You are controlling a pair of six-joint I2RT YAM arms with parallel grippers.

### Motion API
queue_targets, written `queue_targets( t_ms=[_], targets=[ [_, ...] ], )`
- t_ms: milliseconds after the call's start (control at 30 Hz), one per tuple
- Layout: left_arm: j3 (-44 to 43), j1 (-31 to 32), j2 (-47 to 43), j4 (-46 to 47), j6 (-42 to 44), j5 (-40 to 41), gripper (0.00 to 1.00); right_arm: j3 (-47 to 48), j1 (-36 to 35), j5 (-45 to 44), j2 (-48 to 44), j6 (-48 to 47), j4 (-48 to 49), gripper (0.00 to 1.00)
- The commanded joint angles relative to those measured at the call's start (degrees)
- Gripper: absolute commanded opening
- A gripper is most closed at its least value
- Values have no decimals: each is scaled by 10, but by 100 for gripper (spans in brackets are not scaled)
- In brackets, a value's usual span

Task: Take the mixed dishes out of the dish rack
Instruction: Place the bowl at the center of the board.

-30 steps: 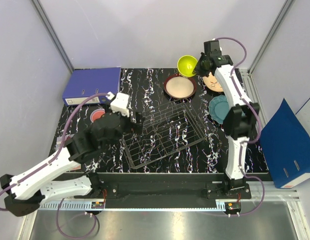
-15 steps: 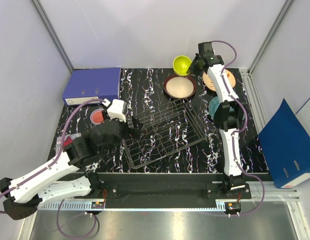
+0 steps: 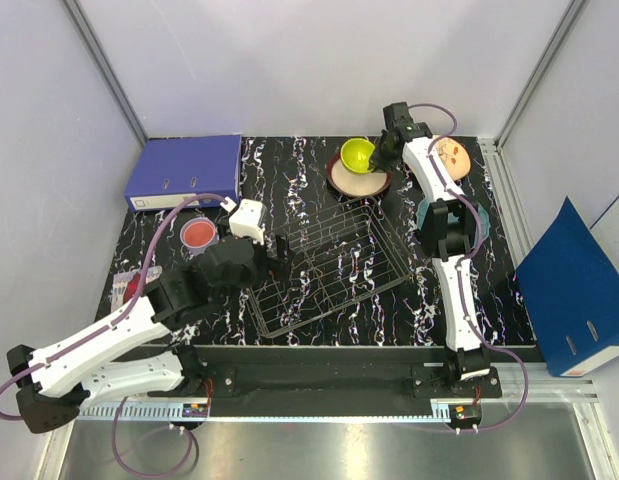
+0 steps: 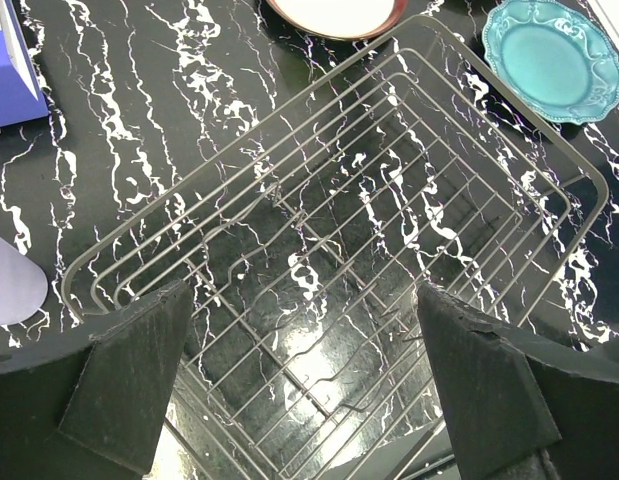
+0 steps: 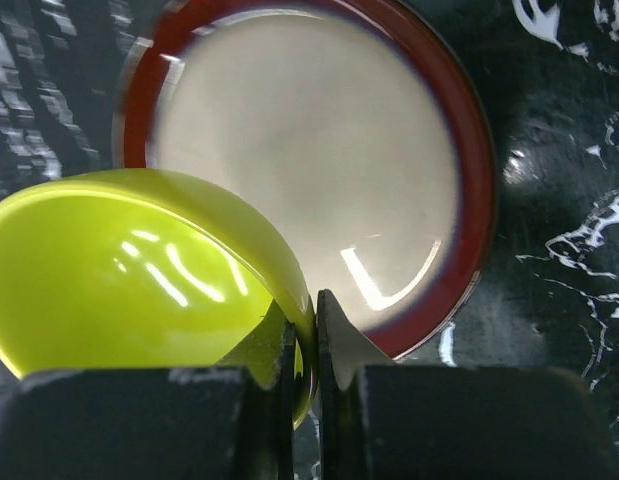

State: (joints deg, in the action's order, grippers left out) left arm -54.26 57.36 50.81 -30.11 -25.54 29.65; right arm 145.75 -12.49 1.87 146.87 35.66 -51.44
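Note:
The wire dish rack [image 3: 324, 268] lies mid-table with nothing in it; it fills the left wrist view [image 4: 329, 230]. My left gripper [image 3: 274, 250] hovers over its left end, open and empty [image 4: 309, 400]. My right gripper [image 3: 382, 150] is shut on the rim of the small yellow-green bowl [image 3: 356, 153] [image 5: 139, 270], holding it tilted over the cream bowl with the dark red outside [image 3: 359, 180] [image 5: 309, 170]. The teal scalloped plate [image 3: 475, 225] [image 4: 554, 60] lies right of the rack, partly behind the right arm. A salmon-pink round piece [image 3: 198, 232] lies left of the rack. A lavender shape [image 4: 9, 290] shows at the frame edge.
A blue ring binder [image 3: 186, 170] lies at the back left. A peach plate with a drawn pattern [image 3: 452, 155] sits at the back right. A second blue binder [image 3: 569, 290] stands off the table's right side. Walls close the back and sides.
My right gripper has carried the yellow-green bowl forward and left, from the back of the table to above the cream bowl. My left arm has edged closer to the rack.

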Motion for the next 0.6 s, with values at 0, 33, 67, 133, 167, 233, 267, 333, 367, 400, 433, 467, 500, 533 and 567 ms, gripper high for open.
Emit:
queue_targets(
  t_ms=[0, 33, 67, 133, 167, 233, 267, 333, 367, 400, 433, 467, 500, 533, 567],
  targets=[
    [1, 0, 3, 22, -7, -13, 99, 18, -3, -30, 15, -5, -28, 0],
    [3, 0, 3, 22, -7, -13, 99, 16, -3, -32, 16, -6, -30, 0],
    [4, 0, 5, 22, -7, -13, 99, 11, -3, -33, 17, -7, -29, 0],
    [6, 0, 6, 22, -7, -14, 99, 8, -3, -35, 18, -5, -31, 0],
    [7, 0, 6, 22, -6, -15, 99, 6, -3, -34, 18, -5, -31, 0],
    [8, 0, 7, 22, -5, -15, 99, 5, -3, -35, 17, -5, -30, 5],
    [8, 0, 8, 22, -4, -15, 99, 3, -3, -35, 16, -6, -29, 9],
    [9, 0, 9, 22, -4, -14, 99, 1, -3, -35, 11, -8, -28, 27],
    [10, 0, 9, 21, -4, -14, 99, -2, -3, -33, 5, -9, -22, 33],
    [10, 0, 10, 21, -6, -14, 99, -6, -3, -32, 1, -9, -20, 44],
    [10, 0, 10, 21, -6, -14, 99, -9, -3, -33, -5, -8, -16, 51],
    [11, 0, 9, 21, -7, -14, 99, -18, -3, -32, -17, -8, -8, 56],
    [12, 0, 9, 21, -9, -13, 99, -20, -3, -30, -25, -4, -2, 60],
    [12, -1, 9, 22, -9, -13, 99, -23, -3, -29, -32, -2, 1, 65],
    [12, -1, 9, 22, -12, -13, 99, -28, -4, -29, -41, -1, 10, 66]
  ],
)
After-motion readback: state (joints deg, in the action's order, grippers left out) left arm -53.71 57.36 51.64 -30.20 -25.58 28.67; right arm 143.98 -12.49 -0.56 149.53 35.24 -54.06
